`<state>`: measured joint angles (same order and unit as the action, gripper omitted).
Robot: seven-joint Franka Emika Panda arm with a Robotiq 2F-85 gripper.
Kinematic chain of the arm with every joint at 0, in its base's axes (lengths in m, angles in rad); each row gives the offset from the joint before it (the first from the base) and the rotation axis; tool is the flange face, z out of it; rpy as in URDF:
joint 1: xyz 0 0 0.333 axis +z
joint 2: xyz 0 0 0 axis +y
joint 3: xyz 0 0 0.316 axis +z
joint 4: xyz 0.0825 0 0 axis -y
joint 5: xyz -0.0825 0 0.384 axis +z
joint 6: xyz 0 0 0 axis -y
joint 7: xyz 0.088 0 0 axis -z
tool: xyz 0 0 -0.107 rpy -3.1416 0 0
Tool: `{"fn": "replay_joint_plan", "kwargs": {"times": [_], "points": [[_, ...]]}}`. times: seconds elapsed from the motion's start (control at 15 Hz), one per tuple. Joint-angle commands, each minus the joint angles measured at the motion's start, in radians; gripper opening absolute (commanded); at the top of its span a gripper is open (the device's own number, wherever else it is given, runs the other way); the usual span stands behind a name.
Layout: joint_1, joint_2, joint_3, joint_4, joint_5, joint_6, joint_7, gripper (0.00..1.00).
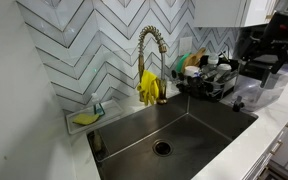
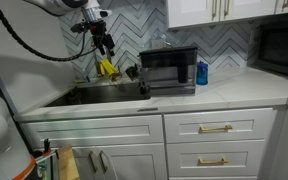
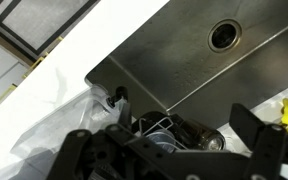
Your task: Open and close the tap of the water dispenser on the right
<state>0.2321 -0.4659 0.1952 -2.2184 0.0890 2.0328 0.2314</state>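
The water dispenser is a large clear tank with a small dark tap on the white counter at the sink's corner. It shows in the wrist view [image 3: 119, 97] and, small, in an exterior view [image 1: 239, 103]. My gripper [image 3: 174, 150] is open and empty, its dark fingers spread wide at the bottom of the wrist view, apart from the dispenser. In an exterior view my gripper [image 2: 106, 45] hangs high above the sink, just over the yellow gloves [image 2: 106, 68]. The tall gold coil faucet [image 1: 150, 55] carries the gloves [image 1: 150, 88].
The steel sink [image 1: 199, 125] with its drain [image 3: 224, 35] lies below. A wire dish rack [image 1: 206, 82] with dishes stands beside the faucet and shows under my fingers [image 3: 159, 125]. A microwave [image 2: 169, 70] and a blue bottle [image 2: 202, 72] stand on the counter.
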Motion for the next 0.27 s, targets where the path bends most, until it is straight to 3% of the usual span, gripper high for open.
{"fn": "replay_joint_plan", "kwargs": {"times": [0.0,0.2], "points": [[-0.019,-0.001,0.015,0.002,0.009,-0.002,-0.007,1.0],[-0.019,-0.001,0.015,-0.001,0.009,0.0,-0.007,1.0]]}}
